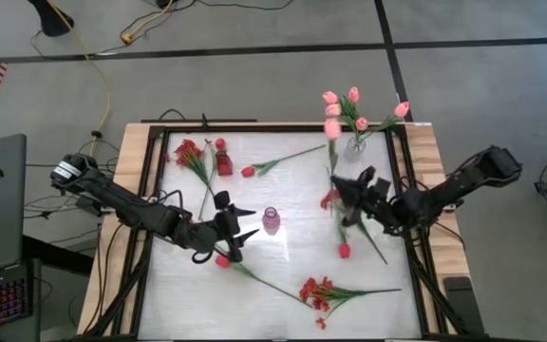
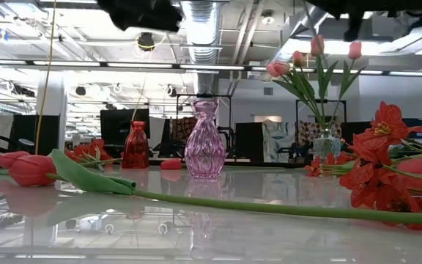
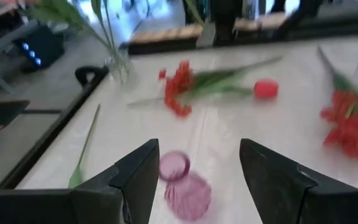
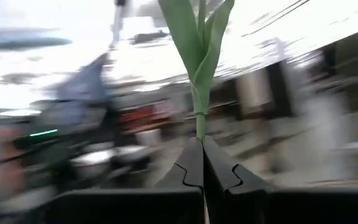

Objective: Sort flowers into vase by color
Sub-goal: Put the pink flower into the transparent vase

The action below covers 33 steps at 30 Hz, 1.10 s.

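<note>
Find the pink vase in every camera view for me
High: pink vase mid-table, just right of the left gripper.
Low: centre, standing upright, red vase to its left.
Left wrist: seen between that gripper's open fingers.
Right wrist: not in it.
Shared landmark: the red vase, in the high and low views.

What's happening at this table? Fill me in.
Two arms are sorting artificial flowers into vases by color. The right end effector is shut on a green stem near the clear vase of pink tulips. The left end effector hovers open over the pink vase. Red flowers lie loose on the table.
</note>
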Available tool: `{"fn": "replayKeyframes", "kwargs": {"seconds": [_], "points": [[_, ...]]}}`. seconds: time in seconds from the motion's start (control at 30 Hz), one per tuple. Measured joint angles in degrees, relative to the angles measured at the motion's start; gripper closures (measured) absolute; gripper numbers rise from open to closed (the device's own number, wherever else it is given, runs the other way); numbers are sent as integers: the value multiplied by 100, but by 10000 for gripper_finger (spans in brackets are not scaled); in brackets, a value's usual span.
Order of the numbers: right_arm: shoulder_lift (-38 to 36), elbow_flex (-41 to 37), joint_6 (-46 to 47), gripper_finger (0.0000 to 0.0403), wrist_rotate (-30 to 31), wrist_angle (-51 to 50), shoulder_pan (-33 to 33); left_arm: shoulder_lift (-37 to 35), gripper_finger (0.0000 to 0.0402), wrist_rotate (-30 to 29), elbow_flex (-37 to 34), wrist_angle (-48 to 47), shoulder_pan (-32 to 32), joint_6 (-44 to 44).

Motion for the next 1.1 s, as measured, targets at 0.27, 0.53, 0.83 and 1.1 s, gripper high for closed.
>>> {"fn": "replayKeyframes", "kwargs": {"seconds": [0.27, 0.53, 0.83, 1.1], "points": [[765, 543, 1811, 384, -1712, -468, -181, 1095, 190, 1616, 2, 3778, 39, 1534], [1584, 1482, 1635, 384, -2810, -452, -85, 1953, 190, 1307, 0, 5778, 191, 1555], [2009, 1857, 1178, 384, -2917, -494, -70, 1942, 190, 2936, 28, 5910, 551, 388], [2308, 2126, 1158, 383, -2941, -538, -146, 1939, 190, 2790, 28, 5690, 655, 187]]}}
